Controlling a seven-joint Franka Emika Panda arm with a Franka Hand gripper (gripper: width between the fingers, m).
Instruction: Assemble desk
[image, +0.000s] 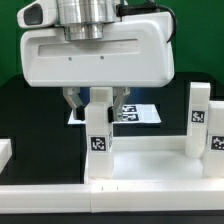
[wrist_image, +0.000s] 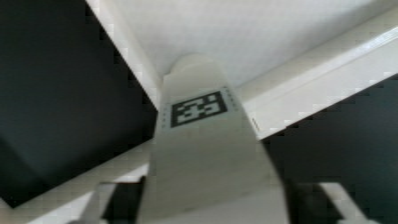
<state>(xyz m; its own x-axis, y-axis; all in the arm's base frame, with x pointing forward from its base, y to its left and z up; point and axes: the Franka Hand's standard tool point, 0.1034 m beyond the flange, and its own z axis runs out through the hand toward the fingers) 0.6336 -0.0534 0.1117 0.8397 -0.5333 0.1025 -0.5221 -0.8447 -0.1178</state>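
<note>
- The bulky white two-finger gripper (image: 100, 100) fills the upper centre of the exterior frame. Its jaws are half open and closing on a white square-post plastic leg bearing a black-and-white tag (image: 99, 128).
- This leg is directly below the gripper, in the centre of the frame. Its long axis is vertical and its lower end points down at the large white plastic tray-like tabletop (image: 150, 160).
- The tabletop spans the lower frame. Whether the leg's lower end touches it or seats in a socket cannot be determined.
- In the wrist view, the leg (wrist_image: 199, 130) runs away from the camera between the two dark fingers (wrist_image: 121, 200) toward a white rim edge.
- A second white tagged leg (image: 199, 125) stands upright at the right of the exterior frame, on the tabletop.
- A flat white marker board (image: 135, 113) lies behind, on the black table (image: 30, 110).
</note>
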